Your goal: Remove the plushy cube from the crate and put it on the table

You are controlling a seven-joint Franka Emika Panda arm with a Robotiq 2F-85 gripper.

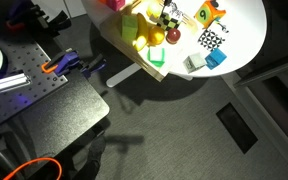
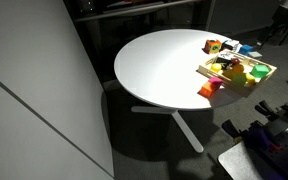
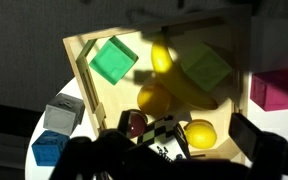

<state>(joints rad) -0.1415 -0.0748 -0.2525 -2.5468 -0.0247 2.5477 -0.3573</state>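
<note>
The pale wooden crate (image 3: 79, 62) fills the wrist view and sits on the round white table (image 2: 164, 65). It holds two soft green cubes (image 3: 114, 60) (image 3: 206, 68), a banana (image 3: 167, 62), a yellow ball (image 3: 154, 98), a lemon (image 3: 199, 133), a dark red fruit (image 3: 134, 124) and a black-and-white checkered cube (image 3: 164, 133). My gripper (image 3: 184, 142) hangs open just above the crate's near end. Its dark fingers stand on either side of the checkered cube and the lemon without gripping them. The crate (image 1: 156, 68) (image 2: 254, 80) shows in both exterior views.
A pink cube (image 3: 274, 90) lies outside the crate. A grey cube (image 3: 60, 118) and a blue cube (image 3: 49, 148) stand on the table beside the crate. Another checkered cube (image 1: 212, 40) and an orange block (image 2: 209, 90) also lie on the table.
</note>
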